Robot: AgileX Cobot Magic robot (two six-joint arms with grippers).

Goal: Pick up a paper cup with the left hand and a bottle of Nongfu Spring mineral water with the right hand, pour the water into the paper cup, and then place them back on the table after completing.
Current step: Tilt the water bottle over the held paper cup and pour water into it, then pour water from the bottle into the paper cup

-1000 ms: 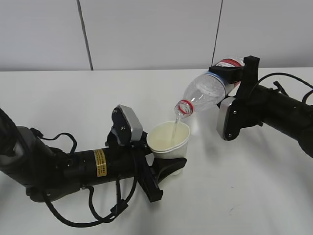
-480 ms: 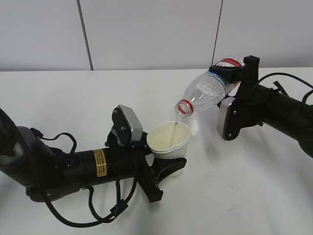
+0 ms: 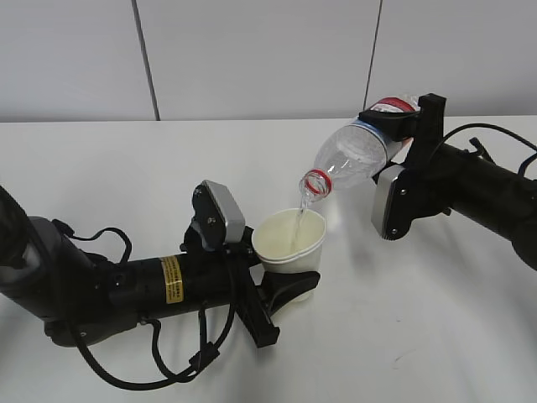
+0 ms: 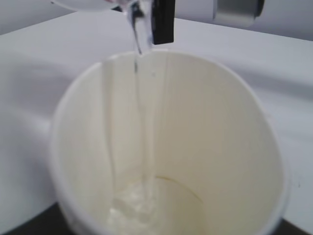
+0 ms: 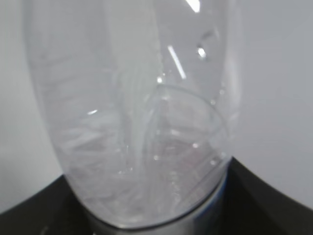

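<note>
Exterior: left gripper [image 3: 281, 290] clamped around paper cup [image 3: 289, 245] just above white counter [image 3: 436, 319]; right gripper [image 3: 401, 138] gripping tilted bottle [image 3: 357, 157], red-ringed mouth over cup rim, thin water [image 3: 298, 222] stream falling in.

Left wrist: cup [image 4: 166, 147] interior filling frame, stream [image 4: 142, 98] running down inner wall, shallow pool at bottom.

Right wrist: clear bottle [image 5: 142, 112] up close, held around its label between dark jaws.
</note>
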